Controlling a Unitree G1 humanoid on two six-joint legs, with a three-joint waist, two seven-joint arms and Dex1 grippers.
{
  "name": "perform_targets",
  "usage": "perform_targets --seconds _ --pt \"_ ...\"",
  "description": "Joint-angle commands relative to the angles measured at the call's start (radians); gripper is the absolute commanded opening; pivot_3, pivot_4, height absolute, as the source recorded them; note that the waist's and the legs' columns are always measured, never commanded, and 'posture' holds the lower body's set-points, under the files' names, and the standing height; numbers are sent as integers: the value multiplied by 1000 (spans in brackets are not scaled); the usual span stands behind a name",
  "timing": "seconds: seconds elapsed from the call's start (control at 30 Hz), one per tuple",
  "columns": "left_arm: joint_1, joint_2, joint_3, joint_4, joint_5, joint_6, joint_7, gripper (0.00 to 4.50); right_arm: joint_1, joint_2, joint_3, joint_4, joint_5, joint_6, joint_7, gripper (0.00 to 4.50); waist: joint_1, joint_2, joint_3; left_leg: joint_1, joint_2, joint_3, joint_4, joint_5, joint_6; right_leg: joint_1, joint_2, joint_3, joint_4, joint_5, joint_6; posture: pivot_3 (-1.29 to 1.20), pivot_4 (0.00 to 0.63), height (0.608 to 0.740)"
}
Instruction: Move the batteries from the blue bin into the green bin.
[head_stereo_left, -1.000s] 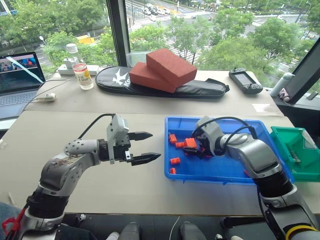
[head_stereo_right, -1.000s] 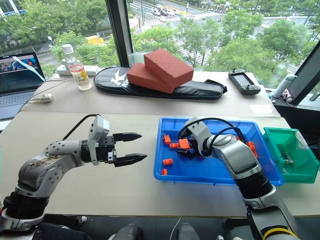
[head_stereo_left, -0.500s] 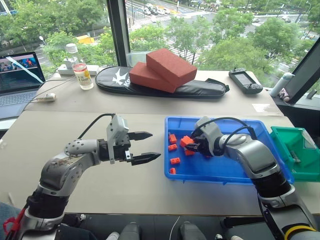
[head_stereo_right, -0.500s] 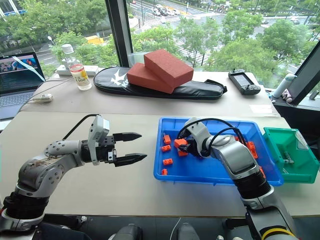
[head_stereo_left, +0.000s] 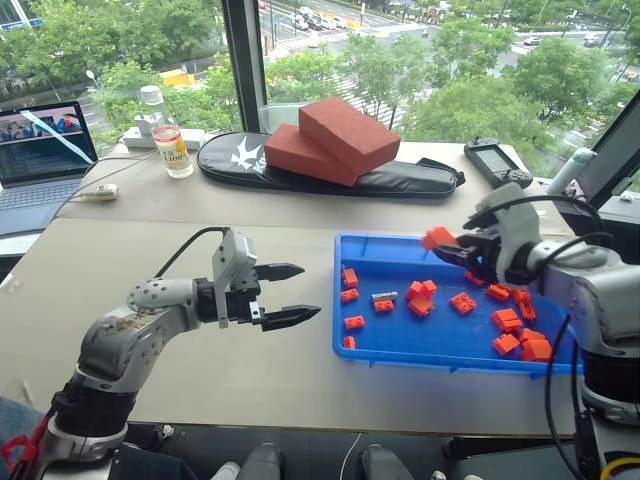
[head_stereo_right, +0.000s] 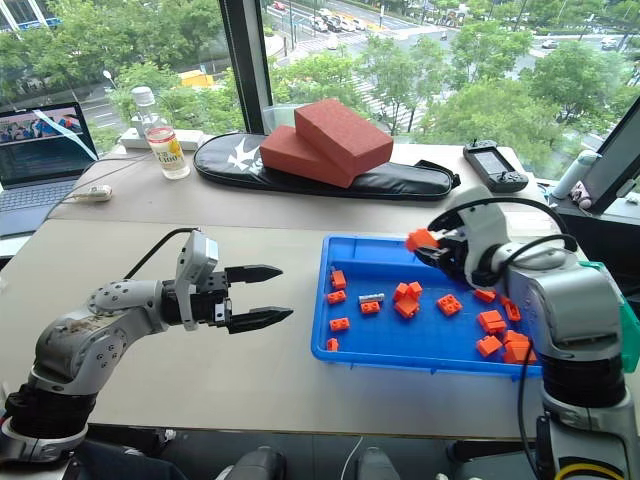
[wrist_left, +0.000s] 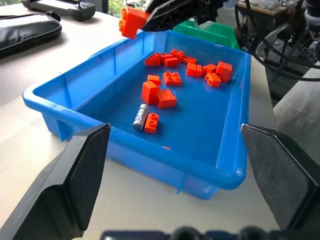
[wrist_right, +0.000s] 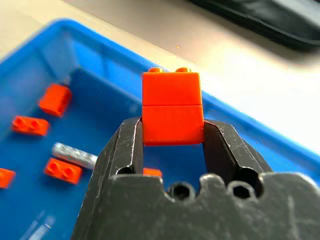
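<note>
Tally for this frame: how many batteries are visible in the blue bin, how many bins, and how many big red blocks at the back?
Batteries: 1
Bins: 2, the blue bin and the green bin
Red blocks: 2, upper red block and lower red block
Total: 5

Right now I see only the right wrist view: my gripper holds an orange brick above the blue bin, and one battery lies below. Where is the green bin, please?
Observer: The green bin stands just past the blue bin's short end on the robot's right.
Operator: Are there more batteries in the blue bin?
Observer: In the part not covered by the arm I find just that one battery, left of your orange brick, among loose bricks.
Operator: And is the left gripper in my way?
Observer: No. The left gripper hovers open and empty above the table, left of the blue bin.
</note>
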Motion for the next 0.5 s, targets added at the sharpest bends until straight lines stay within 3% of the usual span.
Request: perform_targets --seconds 0.03,0.1,0.17,0.37,0.5 --pt "-13 4 18 -13 -9 -10 -14 4500 69 -73 -51 -18 -23 -5 -7 1458 0 0 0 0 0 0 0 0 0 0 0 0 0 0 0 0 150 740" --pt "-16 3 17 -10 -8 -10 -17 4500 90 -82 -72 -21 -28 -24 -19 1458 -7 0 0 0 0 0 0 0 0 0 0 0 0 0 0 0 150 740" --pt "-19 1 15 -6 -6 -11 -18 4500 92 -84 -67 -42 -11 -32 -5 2461 -15 0 0 1 1 0 0 0 0 0 1 1 1 0 0 0 150 740" --pt "-25 -3 11 0 -1 -12 -20 4500 -28 32 -33 -111 86 -8 18 4352 -31 0 0 1 1 -1 -1 0 0 0 2 1 1 0 0 0 150 740" --pt "-27 -6 12 -2 0 -10 -16 4500 -70 77 70 -148 114 -17 32 4475 -24 0 0 1 1 -2 -1 0 0 0 2 1 1 0 -1 0 150 740"
